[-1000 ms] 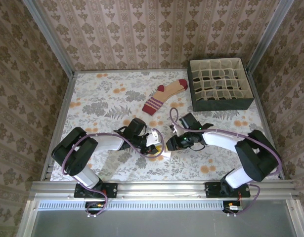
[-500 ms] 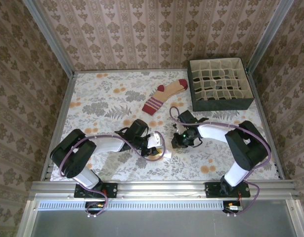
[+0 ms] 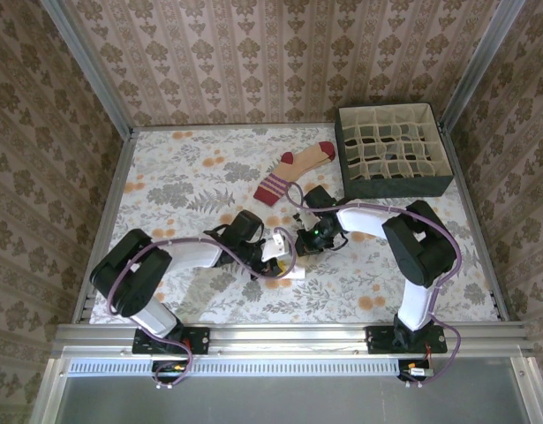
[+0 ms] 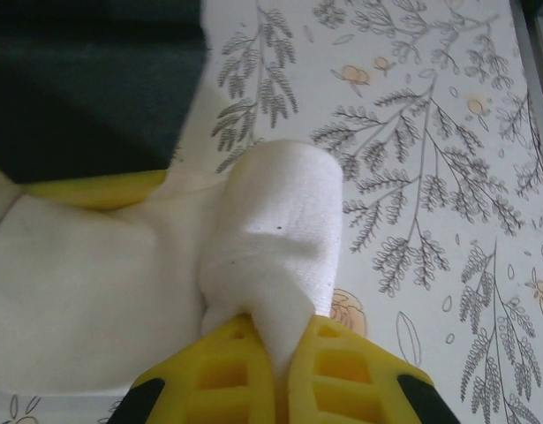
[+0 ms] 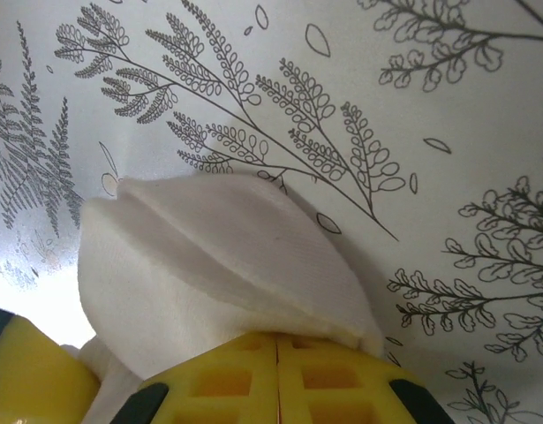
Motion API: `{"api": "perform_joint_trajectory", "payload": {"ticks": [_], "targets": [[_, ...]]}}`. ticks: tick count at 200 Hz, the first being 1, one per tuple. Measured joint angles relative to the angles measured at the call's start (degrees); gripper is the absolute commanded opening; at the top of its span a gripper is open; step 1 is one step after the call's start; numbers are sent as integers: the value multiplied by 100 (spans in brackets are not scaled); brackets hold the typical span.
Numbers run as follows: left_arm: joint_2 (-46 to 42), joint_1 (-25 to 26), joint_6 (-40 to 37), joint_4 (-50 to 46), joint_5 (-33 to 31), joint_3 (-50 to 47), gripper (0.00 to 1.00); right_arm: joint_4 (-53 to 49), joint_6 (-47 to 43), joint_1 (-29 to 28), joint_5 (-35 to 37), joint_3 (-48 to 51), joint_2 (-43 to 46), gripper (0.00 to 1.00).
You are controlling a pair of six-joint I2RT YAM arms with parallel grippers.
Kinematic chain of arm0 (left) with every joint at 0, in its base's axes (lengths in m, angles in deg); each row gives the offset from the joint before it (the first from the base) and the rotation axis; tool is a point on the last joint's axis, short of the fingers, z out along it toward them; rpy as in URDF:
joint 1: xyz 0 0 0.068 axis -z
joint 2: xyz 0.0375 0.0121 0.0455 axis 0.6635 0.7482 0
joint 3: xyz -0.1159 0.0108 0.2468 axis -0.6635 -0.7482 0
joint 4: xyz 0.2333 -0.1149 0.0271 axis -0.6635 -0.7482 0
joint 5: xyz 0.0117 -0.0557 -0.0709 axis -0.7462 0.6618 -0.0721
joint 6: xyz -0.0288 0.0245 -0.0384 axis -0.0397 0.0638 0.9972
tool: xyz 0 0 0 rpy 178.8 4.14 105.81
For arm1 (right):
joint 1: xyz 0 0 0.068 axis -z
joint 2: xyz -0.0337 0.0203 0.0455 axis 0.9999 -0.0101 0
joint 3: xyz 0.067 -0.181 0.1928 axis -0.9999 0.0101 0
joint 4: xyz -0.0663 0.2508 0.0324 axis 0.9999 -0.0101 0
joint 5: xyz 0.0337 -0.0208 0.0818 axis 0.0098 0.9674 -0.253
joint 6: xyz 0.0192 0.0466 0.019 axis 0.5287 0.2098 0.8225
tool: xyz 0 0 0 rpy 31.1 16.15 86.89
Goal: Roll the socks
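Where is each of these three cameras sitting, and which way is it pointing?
Top: fixed above and behind, looking down on the table; left arm, right arm, tan sock and box show.
Left wrist: on the left arm, looking along the left claw, shut on the white sock.
Right wrist: on the right arm, looking along the right claw, shut on the same sock.
Shared: both wrist views see the white sock on the flowered table.
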Motion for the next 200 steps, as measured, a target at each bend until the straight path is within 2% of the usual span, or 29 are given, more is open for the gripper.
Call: {"api": "perform_joint_trajectory", "payload": {"ticks": [31,66,90,127,178,200], "targets": [[398,-92,337,-258,243,420,0,79,-138,2,68,179,249,12],[608,-168,595,-487,385,675,0,170,-225,35,79,330,761,35],[704,-199,734,-599,455,787,0,238,-144,46,129,461,1298,42],[815,-251,901,-688,546,894,0,372,153,44,166,863,1823,45],[962,-332,1071,-778,686,1016,0,433,555,-424,337,1414,1840,46],[994,-358,1097,-796,743,1038,0,457,688,-555,433,1414,1766,42]]}}
